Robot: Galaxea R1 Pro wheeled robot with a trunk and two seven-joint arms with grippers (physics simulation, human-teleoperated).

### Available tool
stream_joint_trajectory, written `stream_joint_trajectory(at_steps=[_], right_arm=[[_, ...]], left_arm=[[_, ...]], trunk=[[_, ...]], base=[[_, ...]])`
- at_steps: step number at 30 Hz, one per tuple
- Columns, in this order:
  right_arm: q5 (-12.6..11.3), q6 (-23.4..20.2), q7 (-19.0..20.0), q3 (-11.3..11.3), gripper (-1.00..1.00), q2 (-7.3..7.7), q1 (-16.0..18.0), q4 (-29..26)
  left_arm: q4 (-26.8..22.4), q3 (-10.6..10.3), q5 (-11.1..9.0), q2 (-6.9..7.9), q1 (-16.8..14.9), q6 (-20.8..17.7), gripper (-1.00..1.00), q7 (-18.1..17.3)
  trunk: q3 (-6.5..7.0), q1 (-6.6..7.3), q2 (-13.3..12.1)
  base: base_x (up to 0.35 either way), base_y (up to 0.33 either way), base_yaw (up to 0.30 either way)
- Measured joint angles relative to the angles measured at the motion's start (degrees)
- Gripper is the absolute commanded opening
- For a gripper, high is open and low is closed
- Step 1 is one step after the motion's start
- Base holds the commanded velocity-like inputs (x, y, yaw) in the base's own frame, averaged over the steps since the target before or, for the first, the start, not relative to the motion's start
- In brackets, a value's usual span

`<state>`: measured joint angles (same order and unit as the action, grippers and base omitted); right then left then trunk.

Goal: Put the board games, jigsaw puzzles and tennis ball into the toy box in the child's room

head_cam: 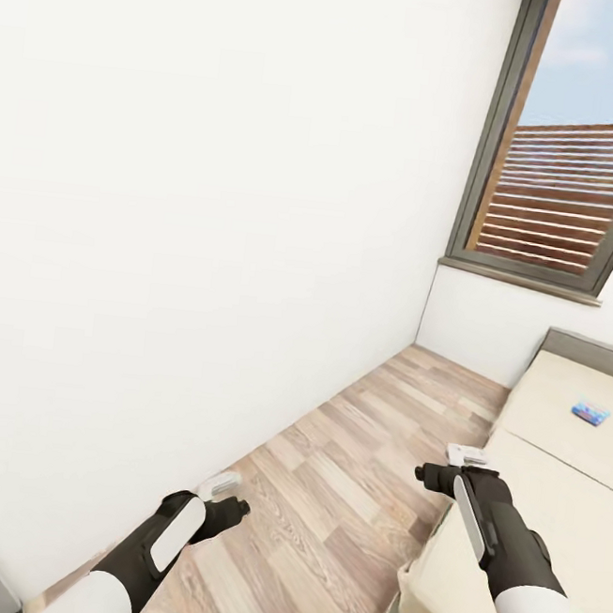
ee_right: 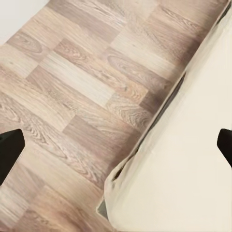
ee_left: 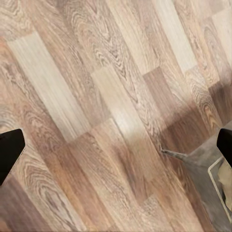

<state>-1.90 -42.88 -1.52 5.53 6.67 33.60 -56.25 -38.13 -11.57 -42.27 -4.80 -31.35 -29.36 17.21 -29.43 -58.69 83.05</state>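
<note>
Left gripper (head_cam: 228, 498): at seven o'clock in the head view, low over the floor; in its wrist view the dark fingertips (ee_left: 10, 150) stand wide apart with only planks between them, so it is spread and carries nothing.
Right gripper (head_cam: 448, 468): at five o'clock, over the near edge of the bed; its wrist view also has the fingertips (ee_right: 9, 147) far apart with nothing between, so it is empty.
Bed (head_cam: 550, 502): beige mattress running from five o'clock up to three o'clock, with a dark grey frame at its foot.
Board game (head_cam: 591, 412): a small blue flat box lying on the mattress at three o'clock, well beyond the right gripper; too small to read its print.
Progress: judged early, since nothing is held and this game is not yet picked up; no second game can be made out on the bed here.
Floor (head_cam: 343, 499): wood planks in mixed brown tones, from six o'clock to the far wall.
Room: plain white wall (head_cam: 212, 221) from nine to twelve o'clock; grey-framed window (head_cam: 571, 174) with wooden slats outside at one o'clock.
</note>
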Motion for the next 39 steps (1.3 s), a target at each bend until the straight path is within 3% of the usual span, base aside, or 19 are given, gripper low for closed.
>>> stream_joint_trajectory(at_steps=[21, 31, 39], right_arm=[[0.0, -0.01, -0.07, 0.06, 1.0, 0.0, 0.0, -0.02], [-0.02, -0.01, -0.07, 0.12, 1.0, 0.0, 0.02, -0.02], [-0.05, -0.02, -0.07, 0.18, 1.0, -0.07, 0.02, -0.02]], left_arm=[[0.0, -0.1, 0.07, -0.06, 0.0, 0.26, 1.0, -0.01], [0.0, -0.49, -0.04, -0.46, 0.0, 0.27, 1.0, -0.04], [0.0, -0.55, -0.09, -0.78, 0.0, 0.08, 1.0, 0.0]], trunk=[[0.0, 0.0, 0.0], [0.0, 0.0, 0.0], [0.0, -0.03, 0.0]], base=[[0.341, 0.015, -0.01], [0.325, 0.0, -0.236], [0.086, 0.0, -0.286]])
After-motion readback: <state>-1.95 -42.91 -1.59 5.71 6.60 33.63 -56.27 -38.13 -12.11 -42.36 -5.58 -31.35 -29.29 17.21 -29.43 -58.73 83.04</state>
